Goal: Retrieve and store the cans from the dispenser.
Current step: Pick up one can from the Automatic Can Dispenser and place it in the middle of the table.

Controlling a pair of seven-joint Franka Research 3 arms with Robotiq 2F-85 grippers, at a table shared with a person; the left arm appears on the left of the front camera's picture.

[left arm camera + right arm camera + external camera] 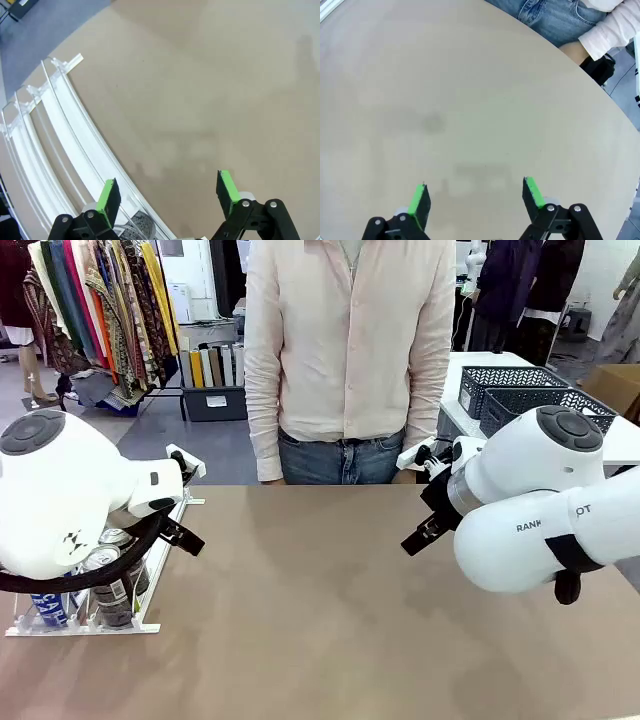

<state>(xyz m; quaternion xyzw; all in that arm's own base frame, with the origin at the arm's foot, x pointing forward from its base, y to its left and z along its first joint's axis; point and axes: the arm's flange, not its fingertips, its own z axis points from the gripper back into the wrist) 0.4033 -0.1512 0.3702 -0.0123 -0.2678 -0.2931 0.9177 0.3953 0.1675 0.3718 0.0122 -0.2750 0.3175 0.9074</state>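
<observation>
A shop floor with a clothes rail lies behind the brown bench [320,630], and we read the scene from its left edge. There the white dispenser [168,540] lies flat. Its lanes run lengthwise from our side of the bench toward the far side, with the front lip facing us. The cans [108,565] stand upright against that lip, silver tops up and long axes vertical, partly hidden behind the left arm.

The left gripper [169,192] hangs wide and empty just beside the lanes, over bare bench. A person [350,360] waits at the far side. To the right, the right gripper [475,197] is equally wide and holds nothing, and dark baskets [520,390] sit on another table beyond it.

We judge the task to be at its first step, with no can lifted. The next move calls for the left gripper to swing back over the front row, straddle one can's body (clear of its neighbours), and close.
</observation>
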